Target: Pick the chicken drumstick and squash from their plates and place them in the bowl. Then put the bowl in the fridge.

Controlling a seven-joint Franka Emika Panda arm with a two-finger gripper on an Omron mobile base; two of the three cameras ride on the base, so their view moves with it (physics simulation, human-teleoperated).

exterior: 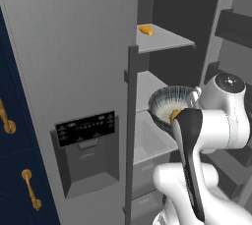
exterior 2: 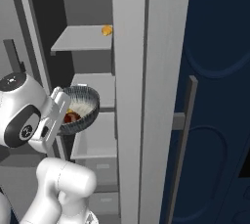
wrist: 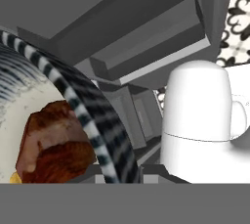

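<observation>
Fridge (exterior: 74, 47) door stands open, interior shelves exposed: top shelf (exterior: 162, 40) carries a small orange food piece (exterior: 145, 30) near its back, rest of that shelf bare; middle shelf (exterior 2: 95, 88) below looks bare, w/ a pale drawer bin (exterior: 147, 140) under it. Tight edges: the fridge's centre post (exterior: 132, 121) rises just left of the bowl in the left base view, and in the right base view the tall grey door edge (exterior 2: 129, 96) sits just right of the bowl, so the gap is narrow on both sides. Door racks (exterior: 231, 27) line the far right in the left base view. Navy cabinets (exterior: 15, 145) w/ gold handles flank the fridge, well apart from the arm. Bowl (exterior 2: 80, 110) is held up in the air at about middle-shelf height, in front of the opening, tilted so its pale inside faces up and toward the arm. Tool (exterior 2: 59, 104) is clamped narrow on the bowl's near rim; fingertips themselves hidden behind the wrist. Inside the bowl: chicken drumstick (wrist: 53, 140), reddish-brown, lying against the wall near the gripped rim, and a bit of yellow squash (exterior: 174, 115) right beside it, partly hidden by the arm. Hand view: ribbed bowl rim (wrist: 88, 115) curves close past the drumstick, grey fridge drawers beyond.
</observation>
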